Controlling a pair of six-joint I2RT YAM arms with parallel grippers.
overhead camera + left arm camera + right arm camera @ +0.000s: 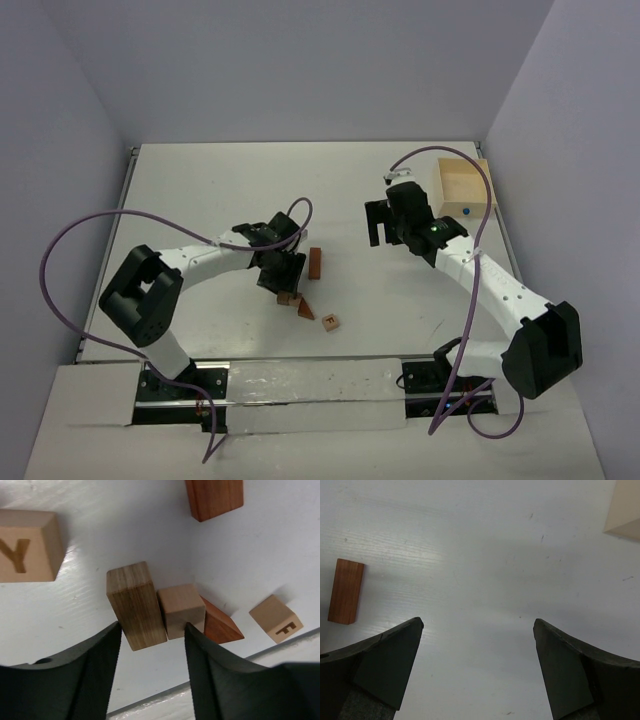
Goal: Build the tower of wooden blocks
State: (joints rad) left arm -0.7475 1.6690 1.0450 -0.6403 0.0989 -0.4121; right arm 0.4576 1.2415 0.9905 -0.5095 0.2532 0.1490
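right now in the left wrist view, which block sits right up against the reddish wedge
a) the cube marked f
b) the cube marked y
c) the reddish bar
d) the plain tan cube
d: the plain tan cube sits right up against the side of the reddish wedge, while the f cube lies apart from it.
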